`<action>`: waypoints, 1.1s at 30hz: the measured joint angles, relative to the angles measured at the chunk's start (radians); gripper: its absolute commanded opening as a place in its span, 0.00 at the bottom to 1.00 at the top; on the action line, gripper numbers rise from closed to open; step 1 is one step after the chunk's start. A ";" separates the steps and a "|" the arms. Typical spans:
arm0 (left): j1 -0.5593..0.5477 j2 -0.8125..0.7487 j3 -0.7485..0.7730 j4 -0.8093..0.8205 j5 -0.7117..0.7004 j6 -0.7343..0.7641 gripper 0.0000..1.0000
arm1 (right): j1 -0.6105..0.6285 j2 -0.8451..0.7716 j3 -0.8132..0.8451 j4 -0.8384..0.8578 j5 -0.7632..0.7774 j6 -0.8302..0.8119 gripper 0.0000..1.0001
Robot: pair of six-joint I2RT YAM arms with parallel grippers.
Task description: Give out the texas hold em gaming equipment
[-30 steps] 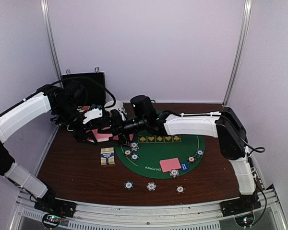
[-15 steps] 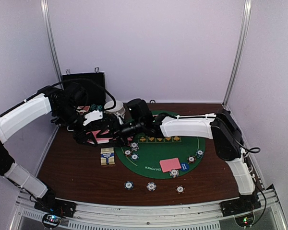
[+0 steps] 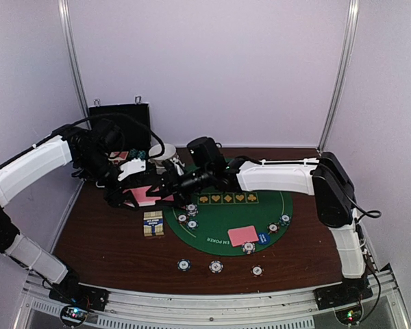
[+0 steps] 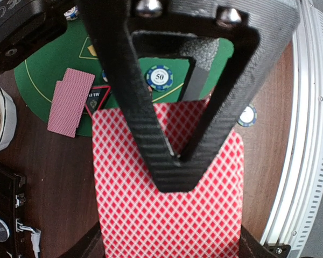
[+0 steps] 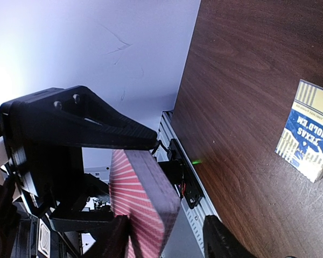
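A thick deck of pink-backed playing cards (image 4: 167,209) sits in my left gripper (image 4: 175,172), which is shut on it above the table's left side (image 3: 145,195). My right gripper (image 5: 167,243) straddles the deck's (image 5: 142,204) free end. One finger (image 5: 112,243) lies against the card backs and the other finger (image 5: 222,242) stands apart from the deck's edge, so the gripper is open. Two face-down cards (image 3: 242,235) lie on the green mat (image 3: 226,218) beside a blue marker button (image 3: 263,238). Three striped chips (image 3: 216,266) sit in front of the mat.
A Texas Hold'em card box (image 3: 153,223) lies left of the mat. More chips (image 3: 188,219) rest on the mat's left and right rims. A black case (image 3: 120,122) and a white bowl (image 3: 163,152) stand at the back left. A metal rail (image 3: 212,308) runs along the near edge.
My right gripper's jaws have narrowed around the end of the deck, and that arm has shifted slightly sideways. The left gripper has kept the deck in place.
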 measured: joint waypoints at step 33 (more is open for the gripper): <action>0.000 -0.028 -0.072 0.037 -0.038 0.016 0.00 | -0.004 -0.093 -0.119 -0.014 0.012 0.016 0.07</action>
